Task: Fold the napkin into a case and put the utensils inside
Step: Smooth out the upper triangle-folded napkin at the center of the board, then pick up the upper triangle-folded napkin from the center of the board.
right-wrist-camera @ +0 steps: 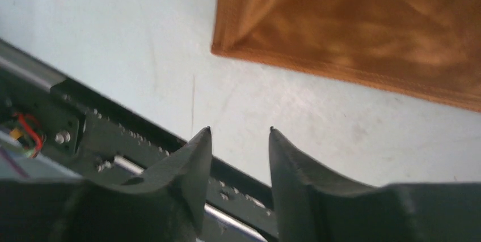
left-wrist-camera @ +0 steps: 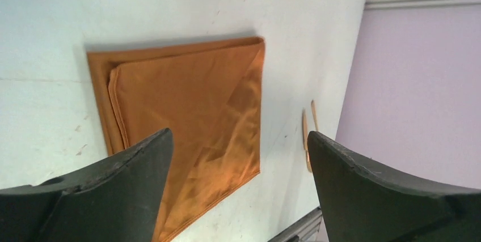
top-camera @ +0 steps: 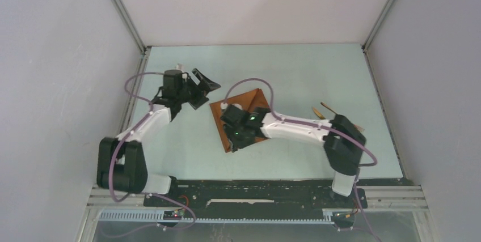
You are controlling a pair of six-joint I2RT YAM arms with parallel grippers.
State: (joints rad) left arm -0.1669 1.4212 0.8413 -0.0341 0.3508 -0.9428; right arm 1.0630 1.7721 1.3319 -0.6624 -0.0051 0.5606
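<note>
**A:** Left pincer (left-wrist-camera: 238,134), state?
**B:** Black fingers spread wide, nothing between them. It hovers over the far left of the pale blue-green table (top-camera: 295,72), just left of the cloth and not touching it.
**A:** Right pincer (right-wrist-camera: 239,131)?
**B:** Narrow gap between the fingers, pinching nothing. The tips are above bare table, just beside the near left corner of the rust-orange, slightly shiny folded cloth napkin (top-camera: 253,101).
**A:** Napkin?
**B:** Flat at mid-table, layers stacked, one diagonal fold across the top layer.
**A:** Cutlery?
**B:** Two thin light tan wooden utensils (top-camera: 319,110) lie right of the napkin, apart from it and partly behind the right arm.
</note>
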